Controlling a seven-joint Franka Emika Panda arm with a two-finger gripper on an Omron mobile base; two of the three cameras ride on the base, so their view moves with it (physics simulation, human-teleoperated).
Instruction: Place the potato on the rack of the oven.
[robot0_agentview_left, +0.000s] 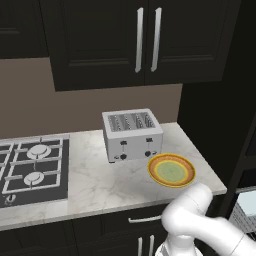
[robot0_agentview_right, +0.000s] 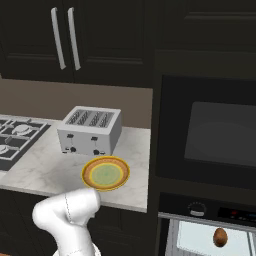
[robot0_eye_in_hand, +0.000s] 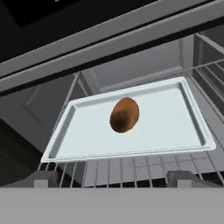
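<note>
The potato (robot0_eye_in_hand: 124, 114), a small brown oval lump, is over the middle of a pale flat tray (robot0_eye_in_hand: 87, 135). The tray lies on the wire rack (robot0_eye_in_hand: 131, 168) inside the oven's pale grey cavity. I cannot tell whether the potato touches the tray. My gripper (robot0_eye_in_hand: 113, 179) is open just in front of the tray, fingertips (robot0_eye_in_hand: 43, 179) wide apart with nothing between them. In the right base view the potato (robot0_agentview_right: 219, 237) shows low in the tall black oven (robot0_agentview_right: 205, 130), below its control strip.
A round yellow-and-green plate (robot0_agentview_left: 171, 170) lies near the counter's right end, with a silver four-slot toaster (robot0_agentview_left: 132, 134) behind it. The black gas hob (robot0_agentview_left: 32, 170) is at the left. Dark cabinets (robot0_agentview_left: 145, 40) hang above the marble counter (robot0_agentview_left: 100, 185).
</note>
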